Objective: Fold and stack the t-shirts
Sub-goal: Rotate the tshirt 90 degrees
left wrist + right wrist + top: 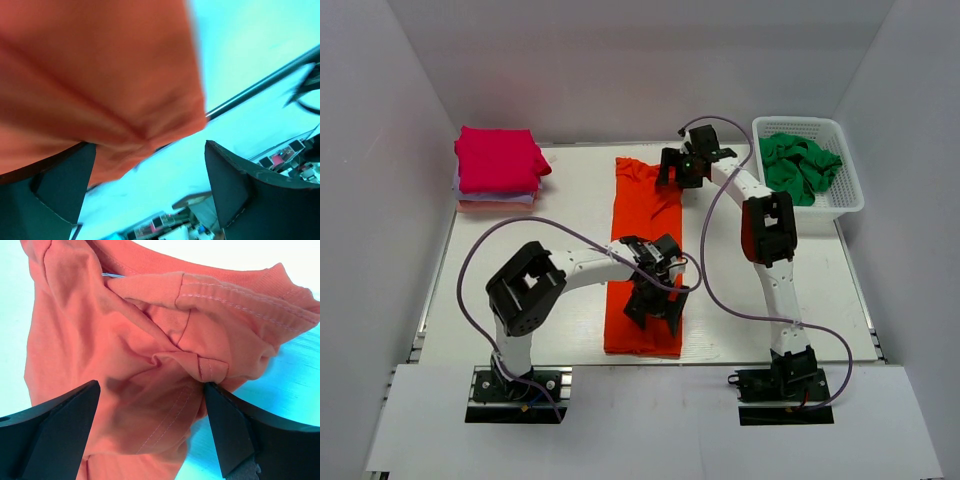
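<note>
Top external view: we see the orange-red t-shirt [645,230] lying on the white counter [570,210] as 1 long narrow strip, running from the far side toward the arm bases, about midway between the 2 arms. The left end effector [655,305] sits over the strip's near end, and the right end effector [678,165] is at the far end, by the right edge near the collar. In the left wrist view the left end effector [150,146] is released: its 2 fingers [60,192] stand wide apart, with a blurred corner of the orange-red cloth between and above them, unpinched. In the right wrist view the right end effector [150,385] is likewise released, fingers [245,435] spread either side of a bunched sleeve hem and collar, and we see nothing pinched. At the far left corner a magenta t-shirt [498,158] tops a folded stack, a pale lilac t-shirt [495,197] under it. At the far right, a white basket [850,200] holds crumpled green t-shirts [800,165], well apart from the strip.
</note>
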{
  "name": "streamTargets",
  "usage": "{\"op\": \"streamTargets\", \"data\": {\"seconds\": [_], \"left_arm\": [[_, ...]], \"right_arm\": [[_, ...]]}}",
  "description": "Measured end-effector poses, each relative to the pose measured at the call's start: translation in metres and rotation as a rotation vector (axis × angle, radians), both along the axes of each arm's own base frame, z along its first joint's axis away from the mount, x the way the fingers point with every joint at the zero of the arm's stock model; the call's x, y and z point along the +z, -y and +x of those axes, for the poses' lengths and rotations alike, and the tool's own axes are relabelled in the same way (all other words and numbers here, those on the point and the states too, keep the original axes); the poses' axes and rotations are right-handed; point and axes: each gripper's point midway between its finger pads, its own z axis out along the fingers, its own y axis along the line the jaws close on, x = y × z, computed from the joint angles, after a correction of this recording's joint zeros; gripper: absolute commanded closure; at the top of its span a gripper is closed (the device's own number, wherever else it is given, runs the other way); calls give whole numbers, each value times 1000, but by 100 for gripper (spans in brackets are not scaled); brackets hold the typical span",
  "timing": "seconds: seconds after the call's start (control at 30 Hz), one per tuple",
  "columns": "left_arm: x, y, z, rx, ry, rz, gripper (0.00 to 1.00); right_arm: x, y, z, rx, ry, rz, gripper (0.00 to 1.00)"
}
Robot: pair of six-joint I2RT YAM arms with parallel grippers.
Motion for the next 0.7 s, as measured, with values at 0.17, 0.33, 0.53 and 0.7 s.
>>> {"op": "streamTargets", "data": {"seconds": [0.17, 0.33, 0.53, 0.7], "left_arm": [[8, 26, 14, -17, 74, -50, 1], [24, 17, 31, 37, 203, -14, 1], [73, -31, 45, 223, 401, -6, 1], [53, -97, 28, 400, 426, 145, 1]], "right_arm": [[-1, 0, -1, 17, 5, -11, 10], [3, 8, -12, 27, 4, -46, 10], [59, 35, -47, -37, 68, -68, 10], [100, 63, -95, -114, 136, -60, 10]]}}
